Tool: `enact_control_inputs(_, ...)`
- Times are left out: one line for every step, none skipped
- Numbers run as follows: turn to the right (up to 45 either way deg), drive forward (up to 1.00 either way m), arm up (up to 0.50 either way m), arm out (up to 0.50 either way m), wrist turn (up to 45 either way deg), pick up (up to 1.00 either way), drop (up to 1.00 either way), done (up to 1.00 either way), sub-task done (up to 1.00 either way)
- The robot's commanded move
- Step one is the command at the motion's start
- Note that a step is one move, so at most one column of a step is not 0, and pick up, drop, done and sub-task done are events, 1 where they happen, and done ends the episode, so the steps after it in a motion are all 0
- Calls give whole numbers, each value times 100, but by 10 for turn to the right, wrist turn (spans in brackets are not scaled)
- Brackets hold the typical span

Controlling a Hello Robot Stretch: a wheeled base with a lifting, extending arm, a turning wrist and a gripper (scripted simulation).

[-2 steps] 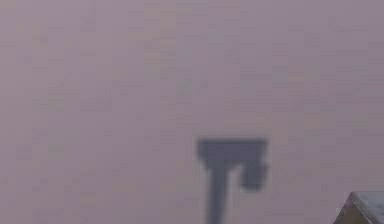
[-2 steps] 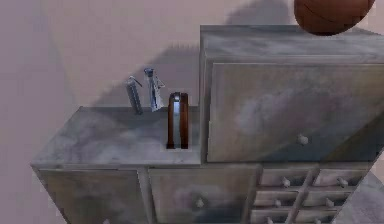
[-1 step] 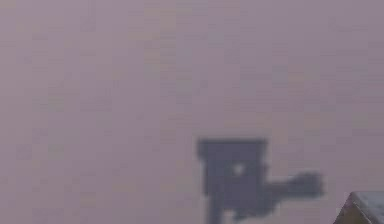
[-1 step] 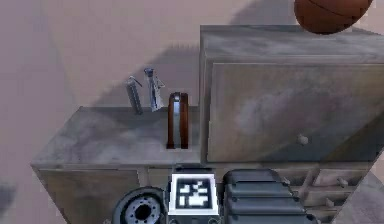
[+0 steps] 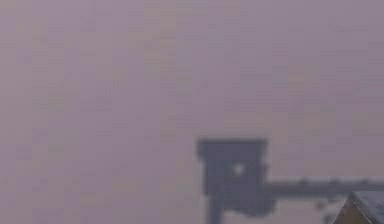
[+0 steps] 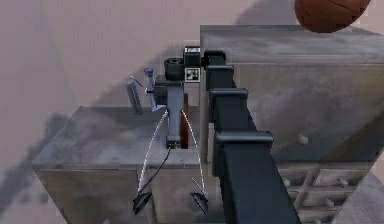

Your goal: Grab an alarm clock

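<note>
**By the bench: hand hanging near a small dark-red block**

Beside the grey bench (image 6: pixel 95 145), the arm (image 6: pixel 235 130) is reaching out. The hand (image 6: pixel 170 204) is hanging with its two thin fingers (image 6: pixel 150 165) trailing down across the bench's front edge. A small dark-red block (image 6: pixel 182 128) is sitting on the bench top between the fingers. I cannot tell whether it is the alarm clock, nor whether the hand is grasping anything. To the right of the bench a taller grey cabinet (image 6: pixel 300 80) is standing, and farther back a reddish-brown ball (image 6: pixel 335 12) is showing.

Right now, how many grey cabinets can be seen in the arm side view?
2. A low cabinet at the lower left, beside the arm; a taller cabinet at the right, beside it. More may be hidden.
</note>
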Motion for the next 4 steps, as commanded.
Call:
enact_control_inputs(0,0,0,0,450,0,0,0,0)
enact_control_inputs(0,0,0,0,450,0,0,0,0)
enact_control_inputs(0,0,0,0,450,0,0,0,0)
enact_control_inputs(0,0,0,0,360,0,0,0,0)
